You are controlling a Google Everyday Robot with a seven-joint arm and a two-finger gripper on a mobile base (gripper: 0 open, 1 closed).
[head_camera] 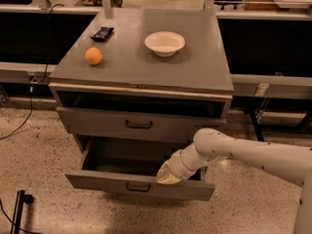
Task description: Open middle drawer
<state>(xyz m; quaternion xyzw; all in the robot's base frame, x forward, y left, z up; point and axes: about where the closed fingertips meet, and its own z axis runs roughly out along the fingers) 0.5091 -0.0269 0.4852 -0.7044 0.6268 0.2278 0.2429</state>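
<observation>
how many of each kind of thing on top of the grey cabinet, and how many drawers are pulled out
orange: 1
white bowl: 1
dark flat packet: 1
total on top: 3
drawers pulled out: 1, the middle drawer, with the gripper at its front edge, right of the handle

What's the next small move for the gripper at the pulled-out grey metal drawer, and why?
Probably lift the gripper up and clear, then back away. The wide, shallow grey metal middle drawer already stands pulled well out, its dark inside exposed. The gripper sits at the front's top edge, just right of the small dark bar handle. Pulling further looks like little gain.
</observation>
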